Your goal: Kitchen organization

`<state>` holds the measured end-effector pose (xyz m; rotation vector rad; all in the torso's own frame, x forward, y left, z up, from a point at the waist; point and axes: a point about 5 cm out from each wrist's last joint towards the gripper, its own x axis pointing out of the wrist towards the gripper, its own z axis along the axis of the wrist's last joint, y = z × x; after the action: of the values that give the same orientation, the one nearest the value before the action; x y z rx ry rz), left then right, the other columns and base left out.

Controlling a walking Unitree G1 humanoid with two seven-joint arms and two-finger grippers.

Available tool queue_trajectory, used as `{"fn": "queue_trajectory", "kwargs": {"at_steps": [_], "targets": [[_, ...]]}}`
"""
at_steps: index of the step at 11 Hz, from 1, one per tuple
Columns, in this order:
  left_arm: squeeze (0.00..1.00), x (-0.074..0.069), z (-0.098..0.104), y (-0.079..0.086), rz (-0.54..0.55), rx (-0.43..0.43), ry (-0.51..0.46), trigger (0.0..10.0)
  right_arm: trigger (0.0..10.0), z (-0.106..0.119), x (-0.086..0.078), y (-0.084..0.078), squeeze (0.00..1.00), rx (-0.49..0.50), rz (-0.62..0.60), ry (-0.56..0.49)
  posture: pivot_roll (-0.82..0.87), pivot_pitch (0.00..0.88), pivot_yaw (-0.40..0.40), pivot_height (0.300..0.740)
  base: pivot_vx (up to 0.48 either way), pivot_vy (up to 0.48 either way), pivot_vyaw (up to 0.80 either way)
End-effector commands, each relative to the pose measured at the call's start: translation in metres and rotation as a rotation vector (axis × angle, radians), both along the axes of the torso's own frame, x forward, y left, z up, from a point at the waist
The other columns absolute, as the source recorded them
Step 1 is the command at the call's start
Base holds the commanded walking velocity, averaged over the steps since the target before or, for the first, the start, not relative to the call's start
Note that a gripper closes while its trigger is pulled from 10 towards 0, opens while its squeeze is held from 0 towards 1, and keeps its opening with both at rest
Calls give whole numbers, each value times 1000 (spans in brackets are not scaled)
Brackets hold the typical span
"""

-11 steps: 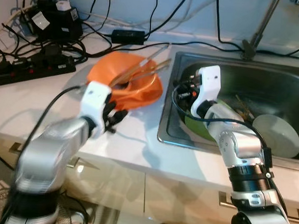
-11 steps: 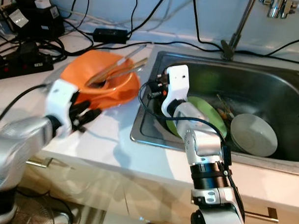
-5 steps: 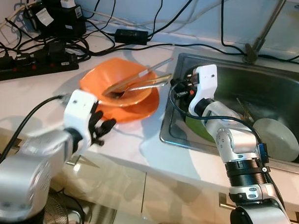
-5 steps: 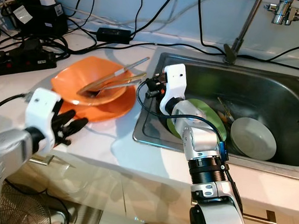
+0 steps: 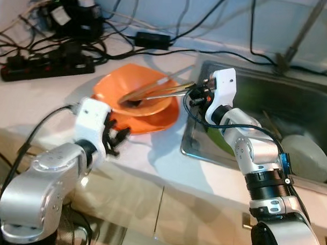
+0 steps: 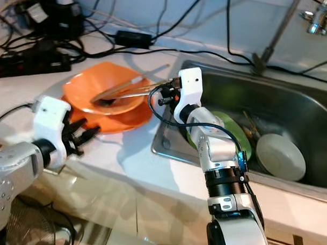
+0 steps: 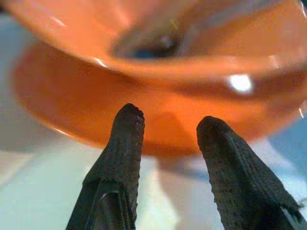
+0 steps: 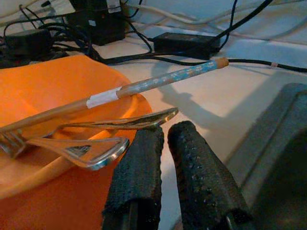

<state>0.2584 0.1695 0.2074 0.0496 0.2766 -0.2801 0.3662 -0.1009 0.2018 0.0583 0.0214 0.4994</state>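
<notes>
Right wrist view has the right gripper (image 8: 160, 132) pressed together w/ nothing in it, nosing at the cutlery (image 8: 96, 136) in the orange bowl (image 5: 140, 92), so imo it needs to open up next.

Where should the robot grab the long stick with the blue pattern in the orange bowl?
Probably the patterned end of the stick. It juts past the rim of the orange bowl toward the sink, with free space below. The right gripper, now shut, could open and come in from the sink side.
</notes>
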Motion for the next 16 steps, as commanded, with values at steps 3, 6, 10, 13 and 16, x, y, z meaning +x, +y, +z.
{"fn": "queue_trajectory", "kwargs": {"at_steps": [3, 6, 10, 13, 16], "targets": [[0, 2, 20, 15, 64, -7, -107, 10000, 10000, 1, 3, -3, 0, -4, -14, -13, 319, 63, -74, 740, 0, 0, 0], [0, -6, 19, 33, 58, 80, -71, 10000, 10000, -1, 8, -12, 0, -27, -72, -13, 330, 61, -84, 740, 0, 0, 0], [0, -6, 38, 93, 368, 284, -173, 10000, 10000, 0, 17, -59, 0, -92, -343, -61, 332, 54, -89, 740, 0, 0, 0], [0, 15, 75, 65, 364, 277, -553, 10000, 10000, 17, 12, -76, 0, -8, -467, -202, 306, 30, -85, 740, 0, 0, 0], [0, 37, 81, -1, 100, 312, -699, 10000, 10000, 18, 6, -83, 0, 36, -529, -254, 267, 15, -75, 740, 0, 0, 0]]}}
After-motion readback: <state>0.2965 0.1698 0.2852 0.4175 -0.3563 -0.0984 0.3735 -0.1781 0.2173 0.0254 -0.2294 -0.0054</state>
